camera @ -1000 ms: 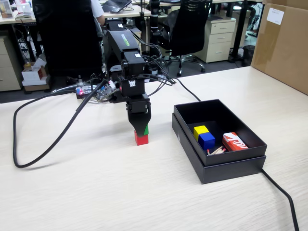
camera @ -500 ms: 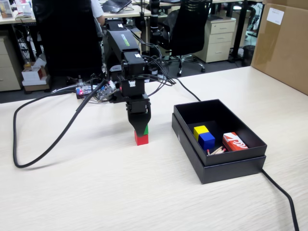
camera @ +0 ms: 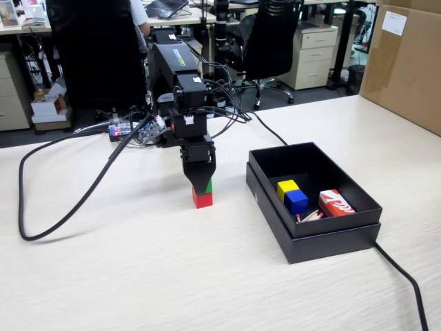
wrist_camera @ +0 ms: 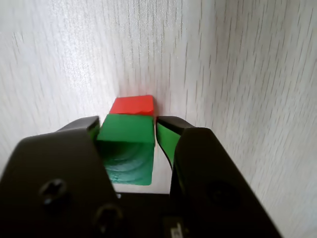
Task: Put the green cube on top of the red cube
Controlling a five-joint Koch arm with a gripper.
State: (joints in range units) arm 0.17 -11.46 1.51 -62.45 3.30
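The arm is seen in the fixed view reaching down from the far edge of the desk, with the gripper (camera: pixel 200 183) pointed straight at the desktop, roughly midway between the left and right edges. In the wrist view the gripper (wrist_camera: pixel 127 130) is shown with its jaws on either side of the green cube (wrist_camera: pixel 126 144): the left jaw is pressed against the cube's side, while a thin sliver of gap is seen beside the right jaw, so a firm pinch cannot be told for certain from these pictures.

The green cube (camera: pixel 208 186) is positioned directly above the red cube (camera: pixel 202 198), which is rested on the desk (camera: pixel 138 276). In the wrist view the red cube (wrist_camera: pixel 132 104) is seen just past the green one's far edge, slightly offset. Whether the two cubes are touching cannot be told.

Near the right edge of the desk an open black box (camera: pixel 313 234) is placed, well apart from the cubes. Inside it a yellow cube (camera: pixel 286 186) and a blue cube (camera: pixel 295 201) are set touching each other, with a red-and-white printed box (camera: pixel 335 203) just beside them. A black cable (camera: pixel 62 214) is looped across the left part of the desk.
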